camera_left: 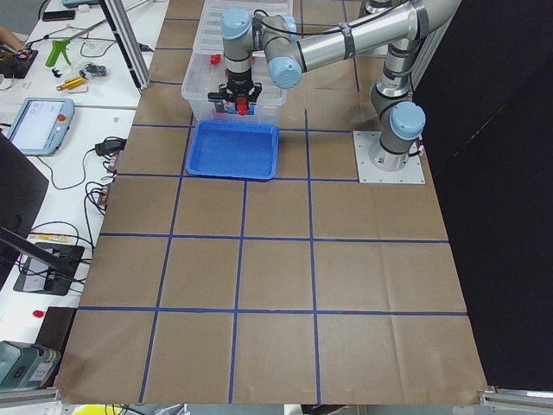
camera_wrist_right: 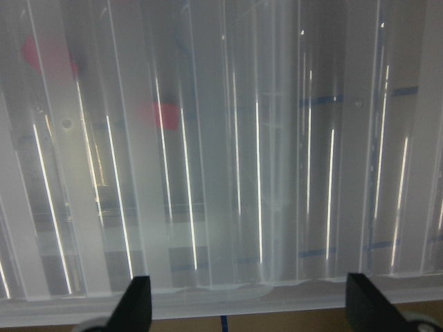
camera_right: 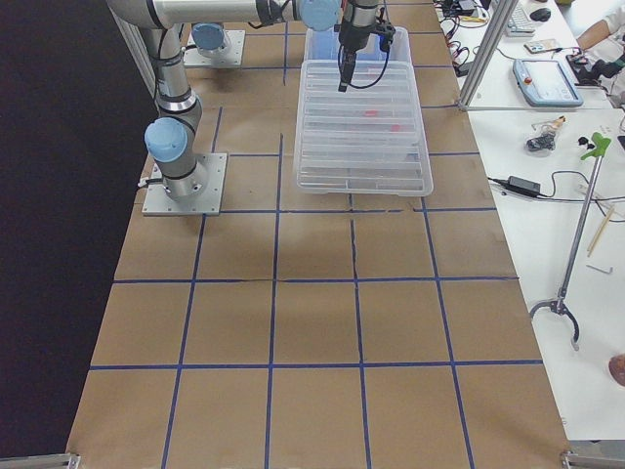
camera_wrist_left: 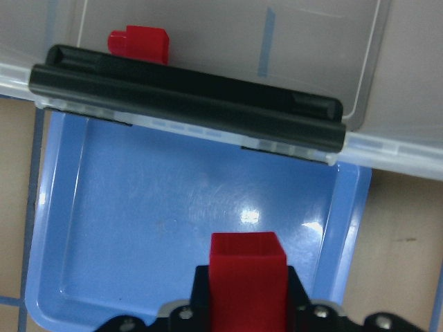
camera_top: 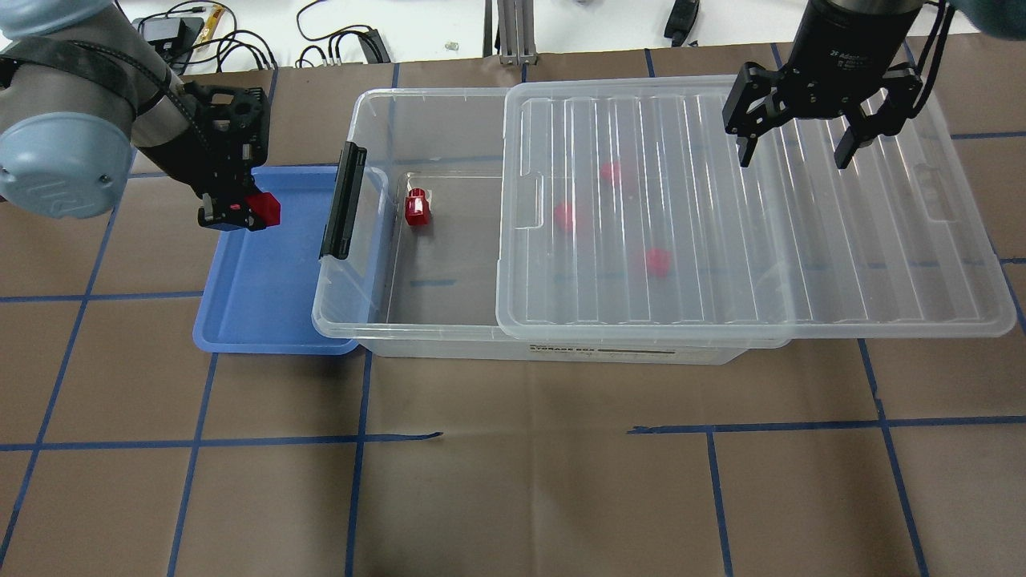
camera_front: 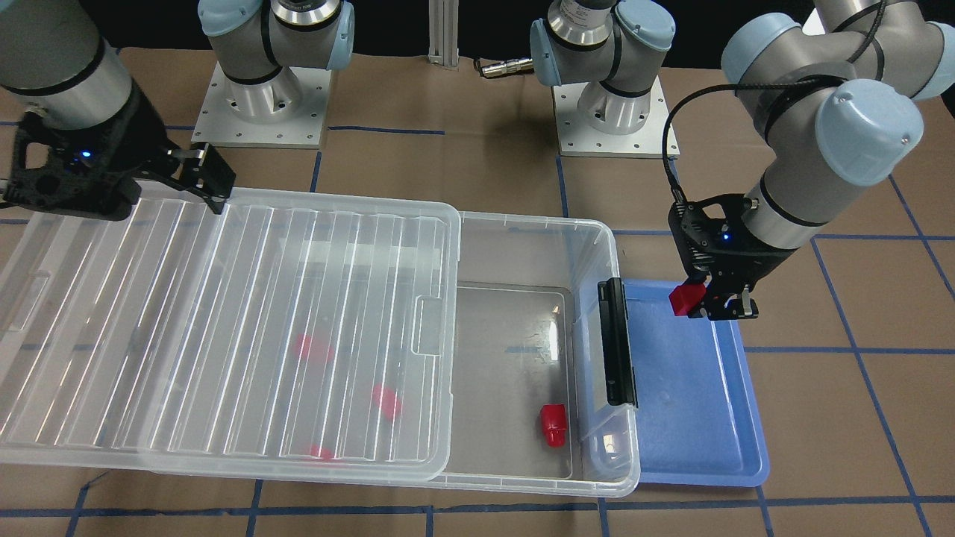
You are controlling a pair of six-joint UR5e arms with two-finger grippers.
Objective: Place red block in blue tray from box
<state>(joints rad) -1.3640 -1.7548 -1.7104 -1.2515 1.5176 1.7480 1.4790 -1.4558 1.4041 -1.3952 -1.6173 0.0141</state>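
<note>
From behind the robot's shoulders, the left gripper [camera_top: 239, 213] hangs above the blue tray [camera_top: 264, 308] with its fingers closed on a red block [camera_top: 264, 208]. The block is pinched at one end and juts out toward 3 o'clock. It is held clear of the tray floor. The left wrist view looks straight down past the block onto bare blue plastic. The tray lies flat on the paper-covered table [camera_top: 513, 481], tucked against the 9 o'clock end of the box [camera_top: 449, 268], whose rim and black latch [camera_top: 340, 200] overlap the tray's near edge. The clear ribbed lid [camera_top: 721, 240] rests on top of the box, offset toward 3 o'clock. It overhangs that end and leaves the 9 o'clock part of the box uncovered. In that uncovered part a loose red block [camera_top: 417, 208] lies on the floor of the box, not far from the latch end. Three more red blocks [camera_top: 565, 215] show as blurred pink shapes through the lid. The right gripper [camera_top: 793, 152] points downward over the lid, at about 1 o'clock from the lid's centre, with its fingers spread wide and nothing between them. The tips look very close to the lid's far edge, though I cannot tell whether they actually touch it.
</note>
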